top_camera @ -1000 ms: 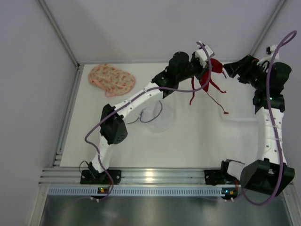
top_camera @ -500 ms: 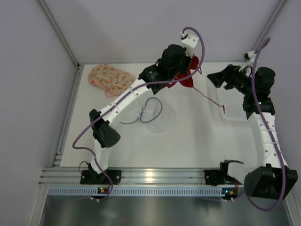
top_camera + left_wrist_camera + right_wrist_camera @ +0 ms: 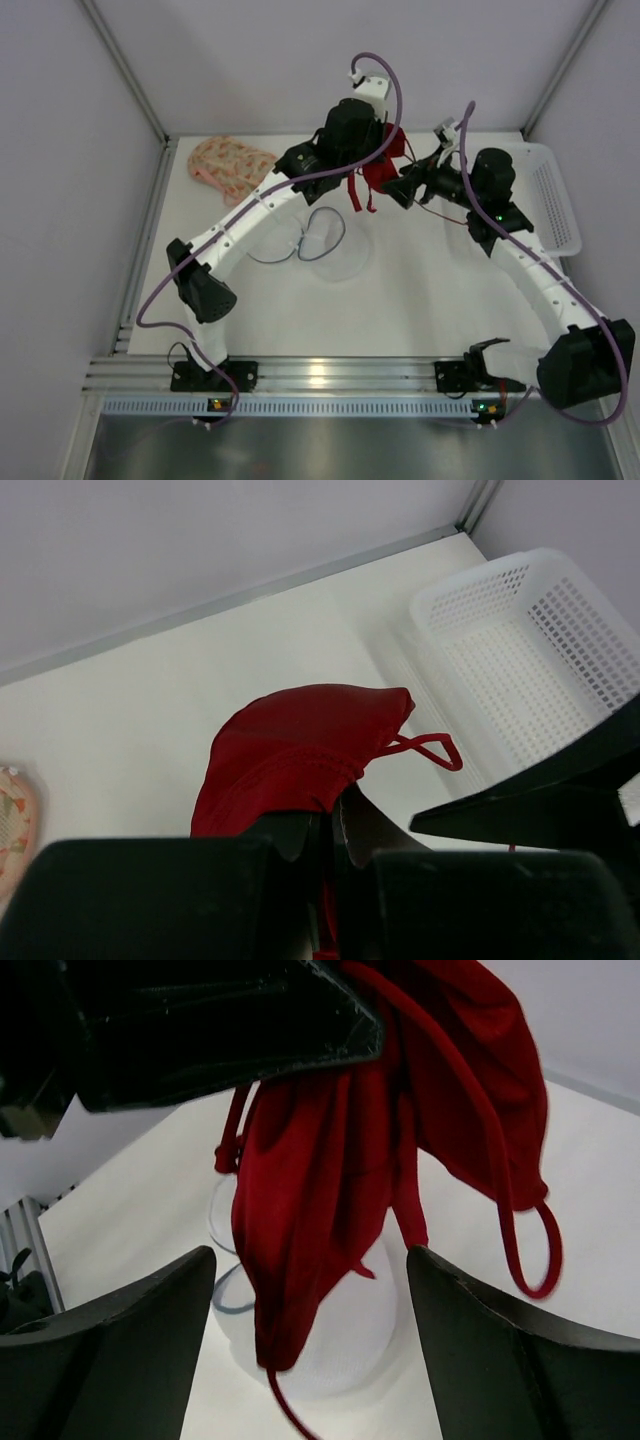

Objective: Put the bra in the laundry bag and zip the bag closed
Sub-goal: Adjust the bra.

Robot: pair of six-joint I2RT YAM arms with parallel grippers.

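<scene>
The red bra hangs above the table near its far edge, pinched in the left gripper. The right gripper gapes wide just beside it. The mesh laundry bag lies underneath. A white basket fills the far-right corner and a floral cloth the far-left.

The top external view looks down from above the near edge over the whole table. Both wrist views sit close on the bra, shared by all three: the left faces far-right toward the basket, the right faces left.
</scene>
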